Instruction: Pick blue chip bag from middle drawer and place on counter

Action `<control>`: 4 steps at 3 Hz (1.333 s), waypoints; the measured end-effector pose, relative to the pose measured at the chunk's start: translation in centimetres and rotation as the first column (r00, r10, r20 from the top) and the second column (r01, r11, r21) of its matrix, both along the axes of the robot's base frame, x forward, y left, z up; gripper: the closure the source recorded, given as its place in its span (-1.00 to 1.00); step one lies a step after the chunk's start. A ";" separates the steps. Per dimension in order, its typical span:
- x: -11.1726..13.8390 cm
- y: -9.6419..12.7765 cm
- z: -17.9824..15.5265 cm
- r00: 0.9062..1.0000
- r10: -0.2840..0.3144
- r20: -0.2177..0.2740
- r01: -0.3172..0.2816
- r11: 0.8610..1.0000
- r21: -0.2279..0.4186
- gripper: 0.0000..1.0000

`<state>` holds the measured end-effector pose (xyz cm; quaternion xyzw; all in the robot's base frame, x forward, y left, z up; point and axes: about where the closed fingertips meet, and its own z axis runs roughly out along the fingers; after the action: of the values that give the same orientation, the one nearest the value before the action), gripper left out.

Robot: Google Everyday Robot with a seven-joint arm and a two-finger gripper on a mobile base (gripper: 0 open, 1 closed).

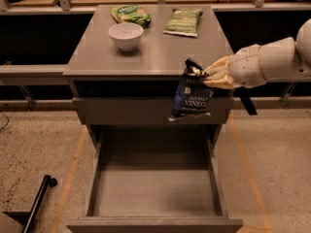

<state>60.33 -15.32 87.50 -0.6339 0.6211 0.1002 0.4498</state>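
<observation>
Grasps blue chip bag (189, 97) in hand (203, 73) at desk (155, 52) front edge, clear of middle drawer (153, 191); placing not yet done.

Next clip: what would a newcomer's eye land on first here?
The blue chip bag hanging in mid-air, pinched at its top corner by the cream hand reaching in from the picture's right, level with the front edge of the counter. Below it, the middle drawer stands pulled wide open.

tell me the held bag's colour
The chip bag: dark navy, white lettering, held by the gripper at the counter front edge. Camera view.
</observation>
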 end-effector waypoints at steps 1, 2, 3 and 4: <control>-0.4 0.4 -0.4 1.000 0.008 0.003 -0.008 0.999 -0.039 1.00; 0.5 1.8 2.6 0.993 0.027 0.118 -0.015 0.995 -0.098 1.00; 3.0 3.8 7.4 0.962 0.081 0.260 -0.038 0.985 -0.167 1.00; 7.1 5.1 11.9 0.928 0.117 0.354 -0.041 0.976 -0.216 1.00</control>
<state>67.42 -10.25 99.43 -0.7089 0.5076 -0.0654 0.4852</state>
